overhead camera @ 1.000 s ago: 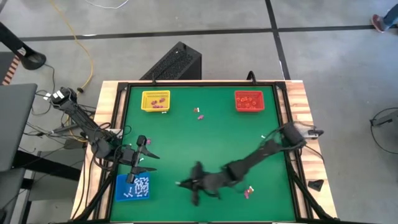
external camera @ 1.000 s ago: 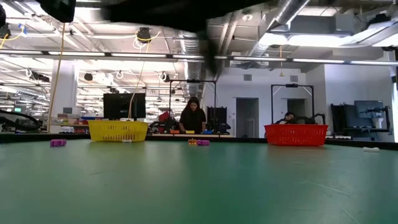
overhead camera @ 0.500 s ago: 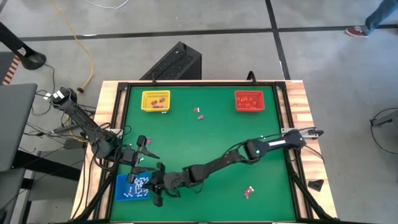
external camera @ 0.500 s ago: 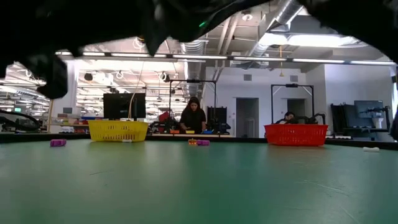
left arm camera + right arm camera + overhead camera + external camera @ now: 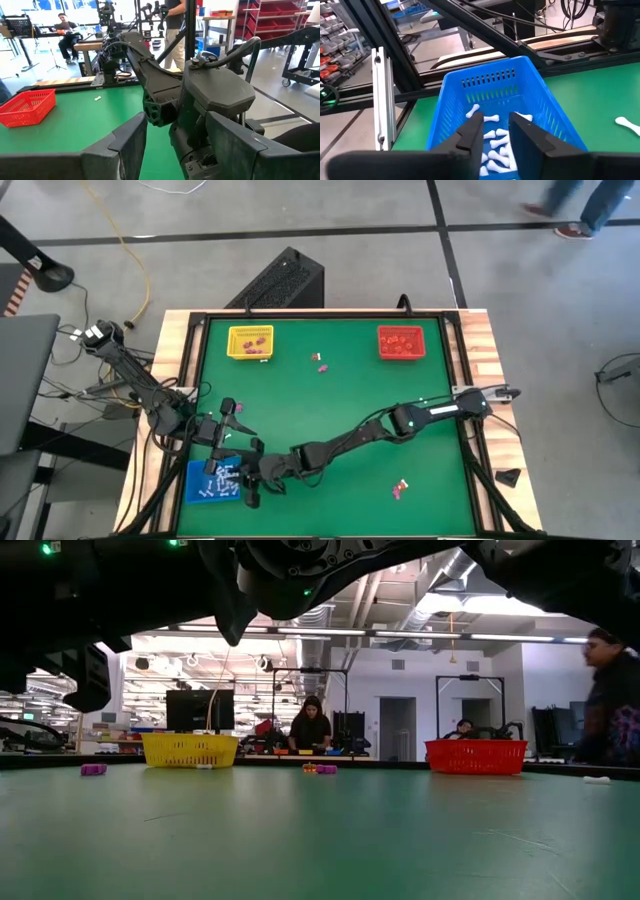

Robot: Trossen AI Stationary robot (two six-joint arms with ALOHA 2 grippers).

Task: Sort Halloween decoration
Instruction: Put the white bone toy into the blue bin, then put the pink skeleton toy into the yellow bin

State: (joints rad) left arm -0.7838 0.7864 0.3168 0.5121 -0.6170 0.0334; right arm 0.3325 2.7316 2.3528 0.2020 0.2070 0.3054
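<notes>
The green bench (image 5: 330, 410) carries three baskets: a yellow basket (image 5: 250, 342) and a red basket (image 5: 400, 341) at the far corners, and a blue basket (image 5: 213, 481) at the near left corner, close to the left arm's base.

The right arm reaches diagonally across the whole bench, so that the right pincer (image 5: 250, 477) hangs at the blue basket's inner rim. The right wrist view looks past its fingers (image 5: 470, 132), which stand slightly parted with nothing visibly pinched between them, at a slant into the basket and its heap of white bones (image 5: 492, 136). That is the relation which matters: the pile lies directly below the fingertips, so anything let go there should land inside.

The left pincer (image 5: 222, 432) waits just beyond the same basket, its fingers spread and empty.

Not all the decorations left to sort are well away from both arms. A pink piece (image 5: 400, 489) lies on the near right side, a small cluster (image 5: 321, 362) sits between the far baskets, and a white bone (image 5: 626, 124) rests on the green just beside the blue basket.
</notes>
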